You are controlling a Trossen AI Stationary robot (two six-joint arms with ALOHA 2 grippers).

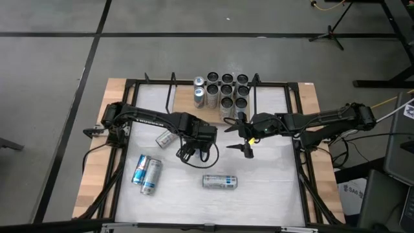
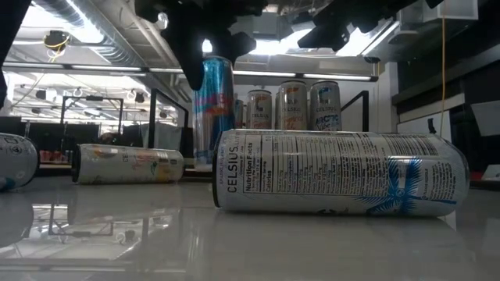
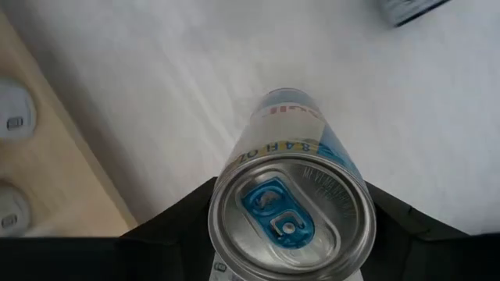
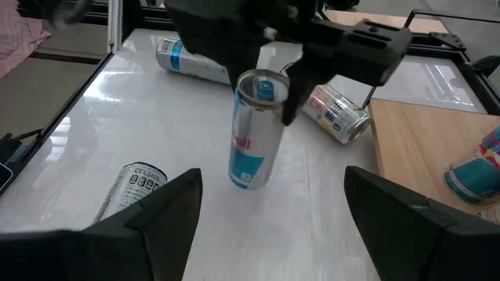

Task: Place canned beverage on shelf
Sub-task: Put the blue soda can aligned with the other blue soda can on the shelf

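Observation:
The canned beverage [image 4: 251,133], a slim blue and silver can, hangs under my left gripper [image 1: 193,145], which is shut on it over the table's middle. In the low view the canned beverage [image 2: 212,109] stands out against the room, and my left wrist view shows the pull-tab top of the canned beverage [image 3: 289,215]. The shelf [image 1: 183,98], a light wooden board in a black rod frame, stands at the far edge and carries several upright cans. My right gripper [image 1: 240,137] waits open just right of the can, its fingers [image 4: 164,211] spread wide and touching nothing. My left gripper pinches the can's top end [image 4: 258,87] between its two fingers, one on each side just below the rim. The fingers [image 3: 180,218] come from above, pointing down. The can hangs below them nearly upright, a little tilted, its bottom [image 4: 248,181] apparently clear of the table.
Other cans lie on their sides: a white Celsius can [image 1: 220,182] near the front, two cans [image 1: 145,173] at the front left, and one [image 1: 165,138] just left of my left gripper. Black frame rails [image 1: 299,129] border the white tabletop.

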